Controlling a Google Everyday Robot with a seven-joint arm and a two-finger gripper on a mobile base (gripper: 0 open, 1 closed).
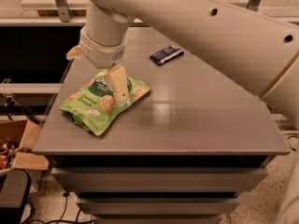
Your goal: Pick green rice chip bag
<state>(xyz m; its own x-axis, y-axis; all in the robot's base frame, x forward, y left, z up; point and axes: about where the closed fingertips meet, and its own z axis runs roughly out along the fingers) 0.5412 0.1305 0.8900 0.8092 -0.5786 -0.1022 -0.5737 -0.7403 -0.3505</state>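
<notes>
Far left, below the green rice chip bag [93, 112] and down at floor level: an open brown cardboard box [21, 141], partly cut off by the picture edge

Just up and left of the bag's back corner: 1 tan finger [74, 53] of the tool [96, 78], clear of the bag and above the left edge of the grey counter [196, 120]

Next, the bag itself: lying flat on the counter near its front left corner, turned at a slant, lime green and crinkled, printed with round tan chips and a dark green circle at its far end, that circle partly hidden by the tool

Directly over the bag: the tool, pointing down, spread wide, gripping nothing. Its 2nd tan finger [117, 84] crossing the bag's middle as seen from the camera; whether touching the wrapper or just above it, cannot tell

Above the bag's far end: the thick white wrist [103, 41] carrying the tool

Well to the right of the bag and farther back: a small dark wrapped bar [166, 55], flat on the counter, apart from everything else

Right of the bag, from above it to the picture's right edge: the large white arm [210, 36], with small dark holes along it

Under the bag, below the counter top: 2 grey drawer fronts [159, 178]
</notes>
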